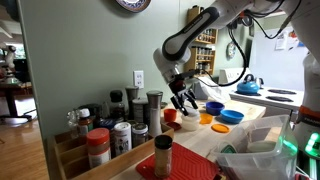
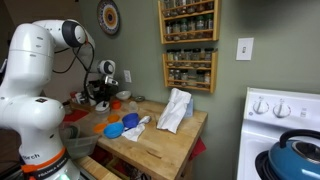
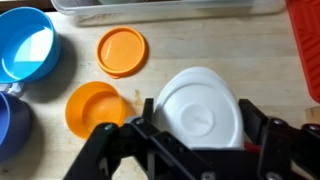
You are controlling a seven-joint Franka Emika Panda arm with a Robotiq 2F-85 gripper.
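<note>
1. The gripper (image 3: 200, 128) is hanging over a wooden counter (image 3: 230, 40), its jaws standing on either side of a white bowl (image 3: 200, 105). The wrist view shows the fingertips at either side, but I cannot tell whether they are pinching the bowl or merely straddling it.
2. The white bowl is filling the gap between the jaws, seemingly lying mouth down.
3. Just beside it, a small orange bowl (image 3: 93, 107) is sitting on the wood, with a dark blue bowl (image 3: 8, 125) showing at the picture's edge.
4. Farther on, a flat orange lid (image 3: 122, 50) is lying near a light blue bowl (image 3: 28, 45).
5. In an exterior view, spice jars (image 1: 98, 147) are crowding the counter's near end, and a blue kettle (image 1: 248, 86) is resting on the stove beyond.
6. In an exterior view, a crumpled white cloth (image 2: 175, 110) is lying on the counter below a wall spice rack (image 2: 188, 40).
</note>
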